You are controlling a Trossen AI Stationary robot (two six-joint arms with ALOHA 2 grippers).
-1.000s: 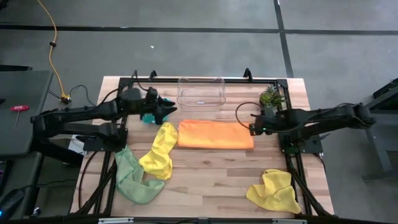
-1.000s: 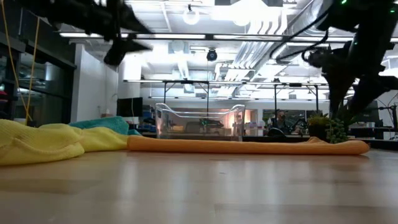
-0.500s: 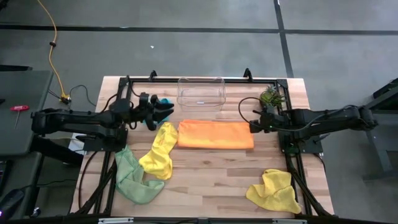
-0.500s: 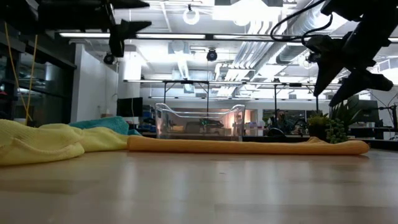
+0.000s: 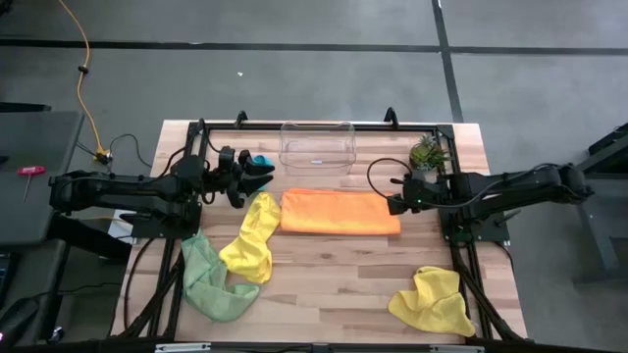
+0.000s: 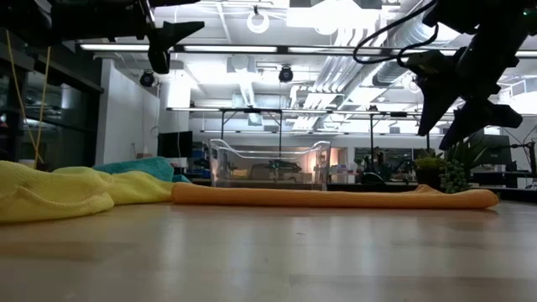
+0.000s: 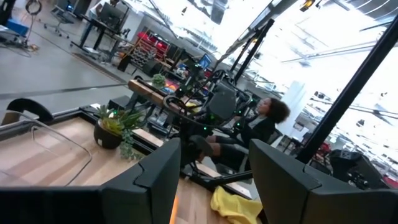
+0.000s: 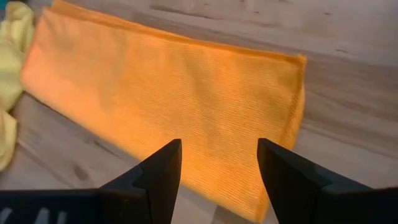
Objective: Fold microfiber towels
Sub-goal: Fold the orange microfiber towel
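Orange cloth is laid flat mid-table: the orange towel (image 5: 340,212), folded once into a long rectangle, apparently left ready for a second fold. The right gripper (image 5: 395,203) is held above its right end, jaws spread, nothing pinched. The left gripper (image 5: 257,175) is held raised above the teal-blue towel (image 5: 257,159), jaws spread and empty too. Two yellow towels (image 5: 251,236) and the light green towel (image 5: 208,282) are left crumpled, not yet folded.
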